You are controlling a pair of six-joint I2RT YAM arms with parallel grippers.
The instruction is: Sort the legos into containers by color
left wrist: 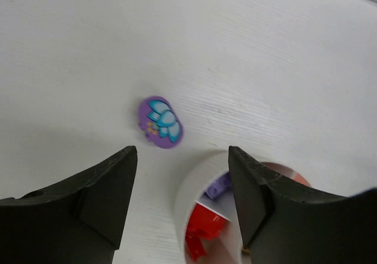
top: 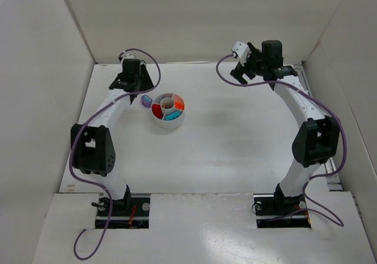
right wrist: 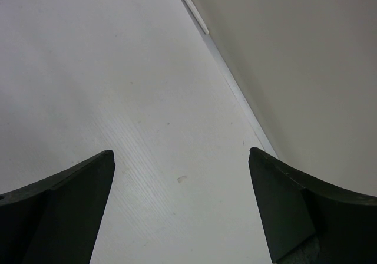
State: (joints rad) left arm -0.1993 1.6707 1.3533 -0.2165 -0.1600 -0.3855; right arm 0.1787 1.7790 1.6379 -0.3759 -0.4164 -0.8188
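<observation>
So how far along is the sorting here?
Red, orange and teal bricks already lie in the dish. Nothing is held: the left gripper hovers open near one purple piece loose on the table beside the dish; the right gripper is open and empty.

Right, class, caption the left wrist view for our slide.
Open left hand above a purple lego beside the white dish.

Dish (top: pixel 168 123) shared: overhead, left-wrist close-up

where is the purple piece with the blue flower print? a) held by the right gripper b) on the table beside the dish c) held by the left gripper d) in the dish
b: the purple piece lies on the table just outside the dish rim.
</observation>
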